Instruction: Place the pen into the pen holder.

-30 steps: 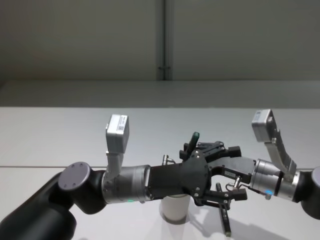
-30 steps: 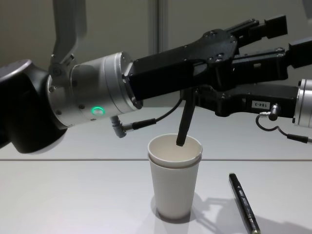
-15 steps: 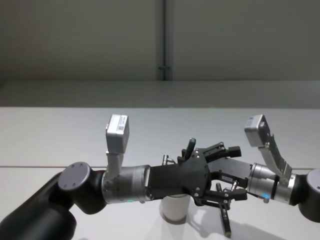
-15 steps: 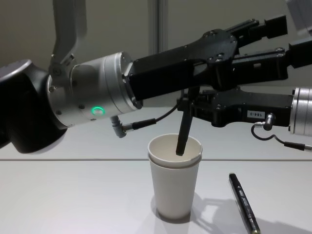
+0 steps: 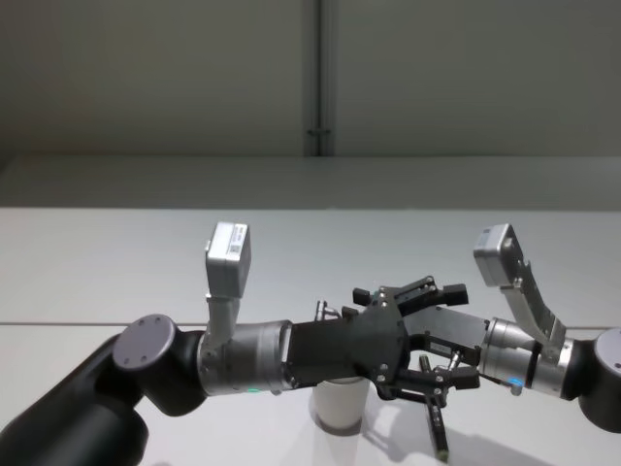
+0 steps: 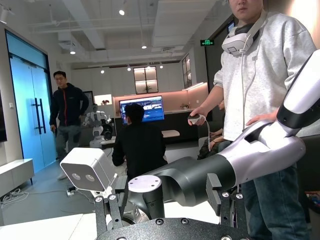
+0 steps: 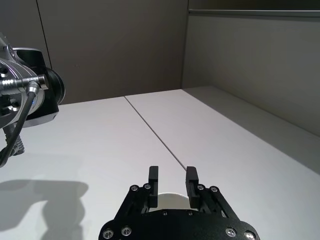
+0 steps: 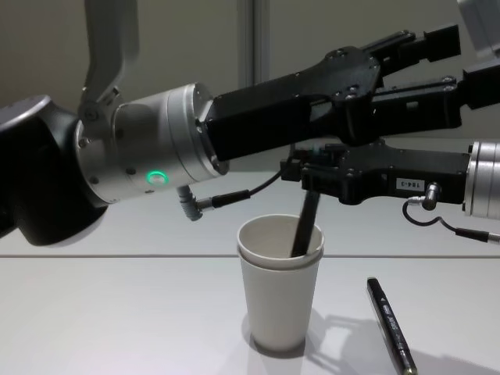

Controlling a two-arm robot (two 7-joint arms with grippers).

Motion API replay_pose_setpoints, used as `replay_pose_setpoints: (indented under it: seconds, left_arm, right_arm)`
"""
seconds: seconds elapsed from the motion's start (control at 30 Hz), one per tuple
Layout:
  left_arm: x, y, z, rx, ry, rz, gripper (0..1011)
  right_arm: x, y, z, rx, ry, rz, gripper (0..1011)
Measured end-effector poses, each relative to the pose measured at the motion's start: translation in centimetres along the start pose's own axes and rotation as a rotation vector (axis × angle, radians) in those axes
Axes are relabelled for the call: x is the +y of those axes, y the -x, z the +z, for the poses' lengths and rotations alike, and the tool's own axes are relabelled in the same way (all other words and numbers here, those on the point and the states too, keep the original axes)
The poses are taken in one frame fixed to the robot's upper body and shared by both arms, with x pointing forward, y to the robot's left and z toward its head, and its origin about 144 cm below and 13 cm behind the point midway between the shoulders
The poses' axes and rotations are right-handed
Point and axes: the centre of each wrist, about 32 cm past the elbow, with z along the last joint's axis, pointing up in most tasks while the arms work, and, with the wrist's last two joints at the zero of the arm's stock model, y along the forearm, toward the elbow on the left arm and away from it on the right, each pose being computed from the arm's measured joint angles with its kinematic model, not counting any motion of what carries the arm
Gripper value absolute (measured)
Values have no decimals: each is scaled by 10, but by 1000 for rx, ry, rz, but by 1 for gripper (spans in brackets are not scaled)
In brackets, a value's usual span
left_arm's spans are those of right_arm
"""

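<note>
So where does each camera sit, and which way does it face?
Head: high, looking down past the left arm and right arm at the off-white paper cup.
Chest: low, looking across the white table; cup, dark pen inside, left gripper and right gripper above.
Left wrist: faces the right arm and room.
Right wrist: past its fingers to the cup.
Shared: head and chest both see cup and arms.
</note>
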Motion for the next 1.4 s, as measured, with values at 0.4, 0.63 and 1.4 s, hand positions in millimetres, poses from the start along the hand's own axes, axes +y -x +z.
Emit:
replay_pose_setpoints:
  seconds: [0.4, 0.63, 1.4]
  left_arm:
    - [0, 0, 0, 0, 0, 0, 1001]
    - [0, 0, 0, 0, 0, 0, 1002]
    - [0, 0, 0, 0, 0, 0, 1001]
  right_arm:
    - [0, 0, 0, 1, -1, 1, 663]
    - [-1, 0, 1, 1, -2, 0, 864]
    - [-38, -2, 9, 8, -88, -123, 1001]
